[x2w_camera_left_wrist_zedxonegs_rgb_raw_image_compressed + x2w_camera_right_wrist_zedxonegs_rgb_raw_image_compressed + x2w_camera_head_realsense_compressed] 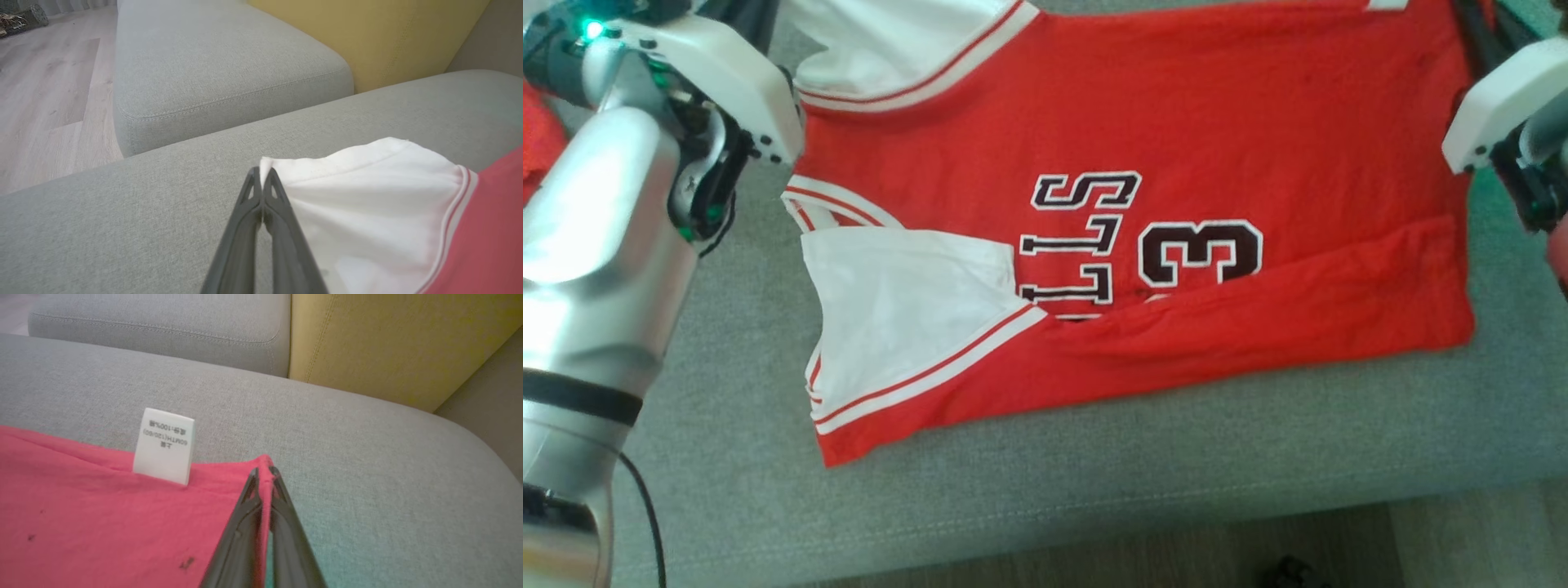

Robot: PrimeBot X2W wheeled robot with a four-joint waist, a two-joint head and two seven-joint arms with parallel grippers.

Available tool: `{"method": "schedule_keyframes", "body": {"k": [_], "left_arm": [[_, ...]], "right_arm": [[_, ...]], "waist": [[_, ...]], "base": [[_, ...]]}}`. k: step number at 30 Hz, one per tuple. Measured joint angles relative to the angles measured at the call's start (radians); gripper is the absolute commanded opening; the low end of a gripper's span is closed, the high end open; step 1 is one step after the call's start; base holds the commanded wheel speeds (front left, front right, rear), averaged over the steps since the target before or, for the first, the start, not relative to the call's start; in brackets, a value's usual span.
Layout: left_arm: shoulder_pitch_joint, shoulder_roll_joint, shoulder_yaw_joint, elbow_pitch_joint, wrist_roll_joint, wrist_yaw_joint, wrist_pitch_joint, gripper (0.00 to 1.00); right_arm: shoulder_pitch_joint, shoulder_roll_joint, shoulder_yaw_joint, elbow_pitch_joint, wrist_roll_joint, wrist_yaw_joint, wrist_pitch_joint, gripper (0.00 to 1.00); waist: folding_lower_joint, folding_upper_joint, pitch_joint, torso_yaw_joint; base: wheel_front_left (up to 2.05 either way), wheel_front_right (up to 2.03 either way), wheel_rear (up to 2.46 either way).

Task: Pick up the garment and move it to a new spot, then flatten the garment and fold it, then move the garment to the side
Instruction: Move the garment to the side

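Head view: the jersey is spread on the grey sofa seat, long axis laid 9 to 3 o'clock, near edge already folded up over the number. The right fingers show at the jersey's far right corner; the left ones are out of frame here.

Left wrist view: the left gripper is pinched tight on the white sleeve corner, cloth trailing off to 4 o'clock.

Right wrist view: the right gripper is clamped on the red corner, jersey lying toward 9 o'clock, care label stuck up nearby. With both far corners held, a pull toward 6 o'clock is probably called for.
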Motion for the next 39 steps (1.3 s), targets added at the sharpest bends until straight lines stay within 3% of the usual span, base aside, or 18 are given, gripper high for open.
{"method": "schedule_keyframes", "body": {"k": [6,13,22,33,39], "left_arm": [[-0.021,-0.009,0.027,0.022,-0.007,0.029,-0.083,0.0],[-0.037,-0.029,0.034,0.056,-0.005,0.031,-0.146,0.0],[-0.029,-0.027,0.008,0.081,0.001,-0.003,-0.143,0.0],[0.15,0.063,-0.033,-0.117,-0.015,-0.013,-0.076,0.0],[0.278,0.141,-0.05,-0.3,-0.029,0.032,-0.01,0.0]], "right_arm": [[-0.046,0.031,-0.006,0.087,-0.032,0.0,-0.078,0.0],[-0.059,0.06,-0.02,0.142,-0.049,0.0,-0.118,0.0],[-0.049,0.067,-0.037,0.146,-0.057,0.0,-0.128,0.0],[0.12,0.015,-0.036,0.016,0.0,0.0,-0.13,0.0],[0.189,-0.037,-0.005,-0.029,0.041,0.0,-0.113,0.0]], "waist": [[0.0,0.0,0.006,-0.002],[-0.0001,0.0,0.003,-0.001],[-0.0001,0.0,-0.034,0.002],[-0.0001,0.0,-0.144,0.014],[-0.0002,0.0001,-0.21,0.024]], "base": [[0.0,0.0,0.0],[0.0,0.0,0.0],[0.0,0.0,0.0],[0.0,0.0,0.0],[0.0,0.0,0.0]]}}
